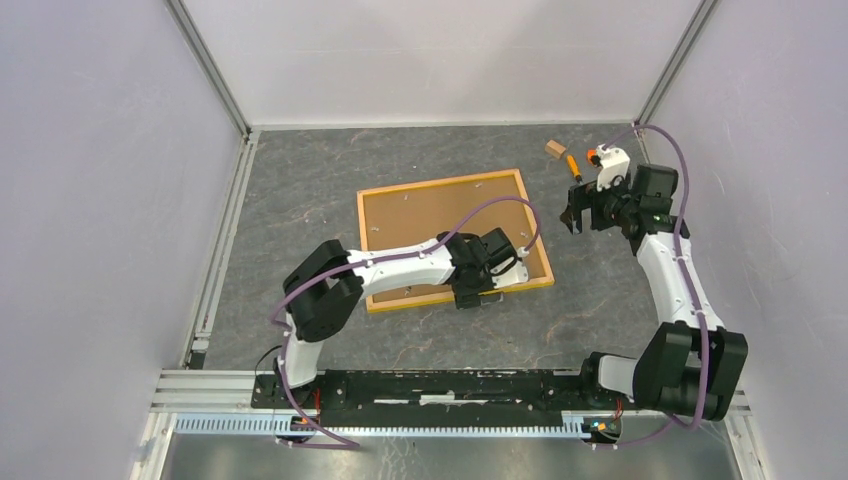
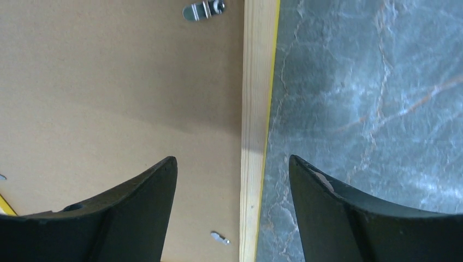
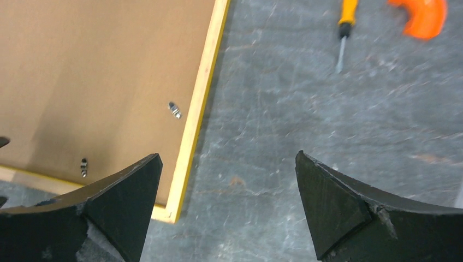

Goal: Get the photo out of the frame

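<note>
- The frame (image 1: 420, 215) lies back-up in the middle of the worktop (image 1: 300, 190): brown fibreboard, small metal clips (image 2: 203, 9), pale wood edge with a yellow lip.
- Left jaws, released, straddle its edge near the right corner.
- Right jaws hang spread wide, empty, just beside its right edge.
- Farther back lie an orange-handled screwdriver (image 3: 345, 27) and a wooden block (image 1: 553, 149).

No lettering, label, brand or number is legible anywhere: not on the brown back of the frame (image 1: 440, 210), nor on the grey table (image 1: 300, 200) — nothing readable.
</note>
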Controlling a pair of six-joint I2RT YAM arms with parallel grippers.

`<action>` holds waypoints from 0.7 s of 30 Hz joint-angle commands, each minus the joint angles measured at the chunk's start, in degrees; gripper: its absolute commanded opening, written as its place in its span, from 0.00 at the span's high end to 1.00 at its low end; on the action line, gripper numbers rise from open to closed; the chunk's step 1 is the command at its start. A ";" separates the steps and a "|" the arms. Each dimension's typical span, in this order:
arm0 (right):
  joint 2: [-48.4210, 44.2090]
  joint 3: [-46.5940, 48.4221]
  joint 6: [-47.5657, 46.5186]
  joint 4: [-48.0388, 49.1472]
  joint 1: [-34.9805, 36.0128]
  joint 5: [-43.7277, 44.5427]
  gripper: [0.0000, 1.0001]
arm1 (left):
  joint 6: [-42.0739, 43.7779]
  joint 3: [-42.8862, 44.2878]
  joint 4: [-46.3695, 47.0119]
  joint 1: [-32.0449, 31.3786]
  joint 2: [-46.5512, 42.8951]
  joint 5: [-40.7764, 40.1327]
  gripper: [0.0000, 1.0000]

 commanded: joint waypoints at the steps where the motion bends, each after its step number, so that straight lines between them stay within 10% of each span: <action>1: 0.89 -2.04 0.94 -1.94 -0.24 -2.54 0.02 | -3.64 4.06 2.21 -0.83 3.68 -2.91 0.20; 8: 6.99 -1.94 1.38 -4.54 -2.04 -4.37 0.02 | -3.97 5.92 0.81 -1.30 7.51 -5.26 0.33; 21: 15.47 -4.25 1.70 -7.52 -3.33 -13.87 0.02 | -8.32 11.34 -6.58 -1.09 2.94 0.65 0.93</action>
